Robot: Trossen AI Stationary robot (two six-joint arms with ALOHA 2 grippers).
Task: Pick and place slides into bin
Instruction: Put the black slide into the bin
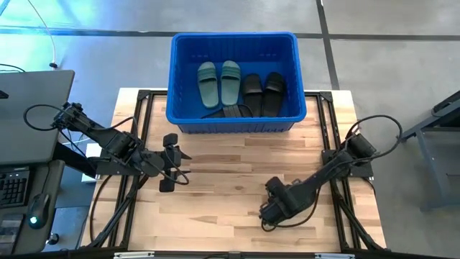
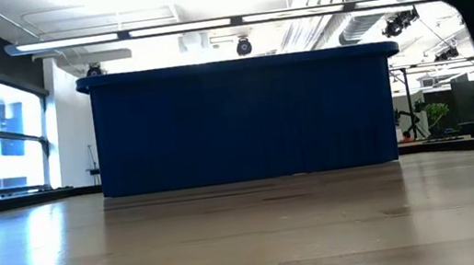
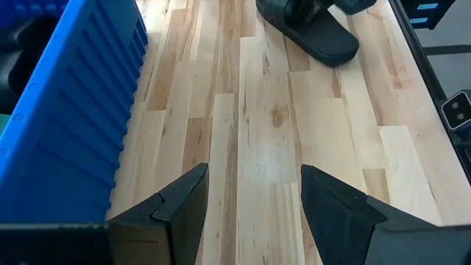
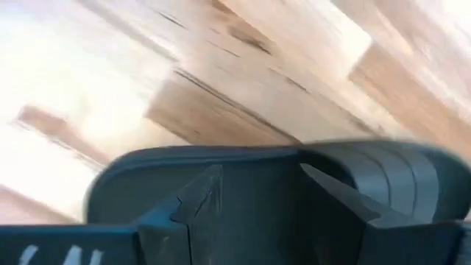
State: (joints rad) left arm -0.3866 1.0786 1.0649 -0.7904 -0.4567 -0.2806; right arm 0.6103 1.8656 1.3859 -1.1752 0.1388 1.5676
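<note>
The blue bin (image 1: 233, 34) stands at the table's far edge. It holds two green slides (image 1: 219, 81), two black slides (image 1: 262, 93) and another black slide (image 1: 230, 111) against its near wall. One black slide (image 3: 316, 37) lies on the table at the near right. My right gripper (image 4: 257, 173) is open right over this slide (image 4: 125, 191), which fills the lower part of the right wrist view and is mostly hidden under the gripper (image 1: 277, 206) in the high view. My left gripper (image 1: 172, 162) is open and empty at the table's left, near the bin's wall (image 3: 66, 110). My right gripper stands with open fingers over the black slide's footbed (image 4: 254, 202), beside the strap (image 4: 412, 177). I cannot tell whether the fingers touch it.
Bare wooden tabletop (image 1: 230, 173) lies between the two arms and in front of the bin, which also shows in the low view (image 2: 244, 117). A black frame (image 1: 327, 137) runs along the table's sides. A desk with a keyboard (image 1: 14, 183) stands left of the table.
</note>
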